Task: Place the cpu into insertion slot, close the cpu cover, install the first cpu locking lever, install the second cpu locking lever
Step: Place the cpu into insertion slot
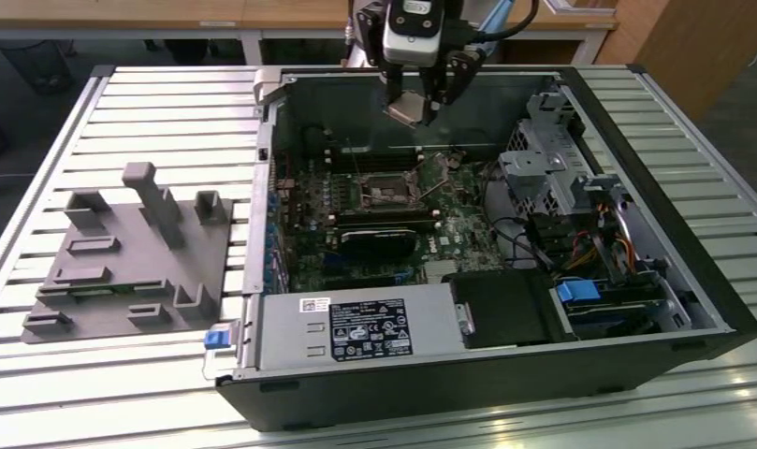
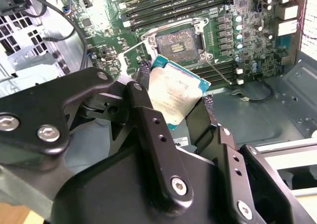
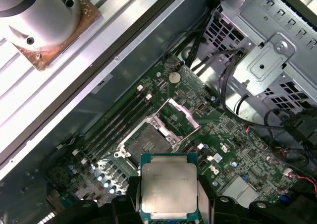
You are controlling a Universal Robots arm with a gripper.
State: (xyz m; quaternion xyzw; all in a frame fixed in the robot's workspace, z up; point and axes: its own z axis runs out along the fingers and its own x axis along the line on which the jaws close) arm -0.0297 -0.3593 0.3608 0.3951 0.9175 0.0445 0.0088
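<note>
Gripper (image 2: 176,85) clamped on the cpu (image 2: 173,92) hovers above the empty insertion slot (image 2: 177,41) (cpu cover (image 3: 179,116) open); no step finished.

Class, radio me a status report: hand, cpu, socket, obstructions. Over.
Hand shut on cpu, held above the motherboard. Socket bare, cpu cover raised. Nothing seen between cpu and socket.

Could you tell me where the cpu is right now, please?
In the exterior view, the cpu is clamped in the gripper, above the motherboard and short of the empty insertion slot.
</note>
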